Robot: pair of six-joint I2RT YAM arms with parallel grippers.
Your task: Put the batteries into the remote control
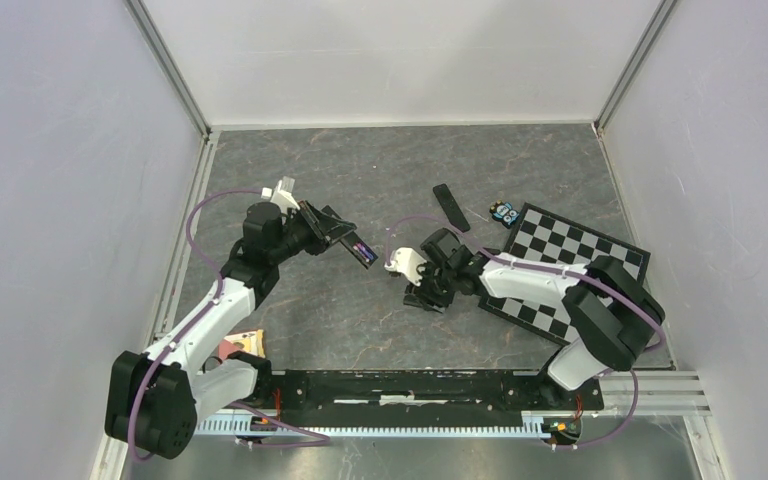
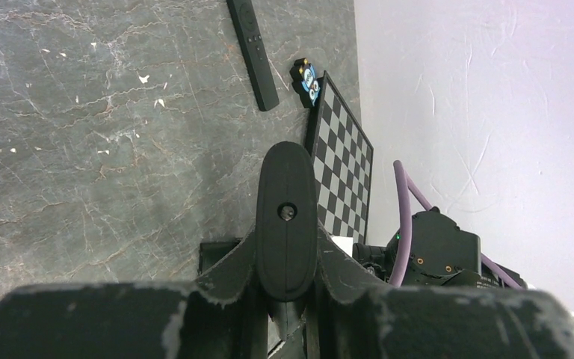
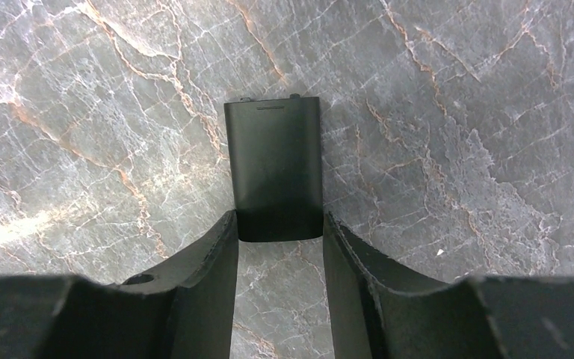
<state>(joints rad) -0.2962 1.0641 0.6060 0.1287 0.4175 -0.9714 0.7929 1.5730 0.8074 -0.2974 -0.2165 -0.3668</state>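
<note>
Jutting from the left pincer, the remote sits clamped.

- You are working on a grey stone-patterned table veined in white and tan, closed in by plain white walls on three sides.
- A black-and-white checkerboard lies flat on the right side of the table, turned at an angle to the walls; you can see only part of it.
- A small owl-like figure in blue, black and yellow sits at the board's far-left corner.
- A slim black remote lies flat on the table just left of the figure, apart from it.
- A flat black cover with rounded corners lies on the stone surface.
- An orange-and-pink object, mostly hidden, sits near the table's near-left edge.
</note>
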